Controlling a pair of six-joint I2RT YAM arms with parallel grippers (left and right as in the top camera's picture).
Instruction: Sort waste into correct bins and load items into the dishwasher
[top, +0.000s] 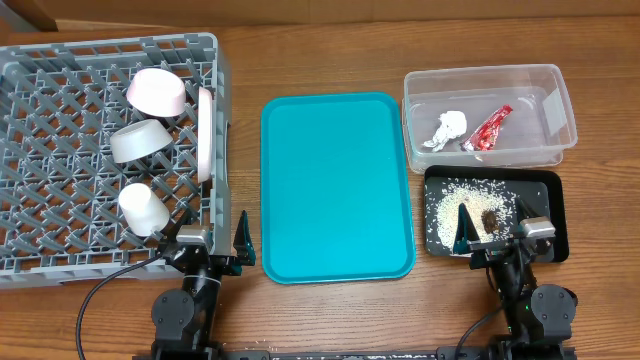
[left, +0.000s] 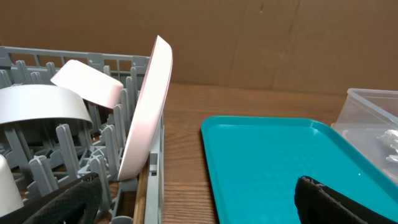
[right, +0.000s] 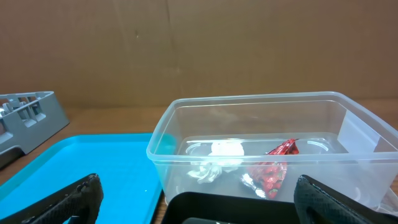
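Watching large white plate (left: 146, 112) leaning at dish rack (top: 60, 45) wall: my nudge could topple it. Left gripper (top: 212, 242), right gripper (top: 498, 232) spread, empty; latter could scatter rice (top: 452, 200).

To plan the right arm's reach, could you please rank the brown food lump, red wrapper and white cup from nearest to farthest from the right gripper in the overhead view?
1. Brown food lump: on the black tray, right by the right gripper.
2. Red wrapper: in the clear tub, beyond the tray.
3. White cup: in the grey rack, far left.
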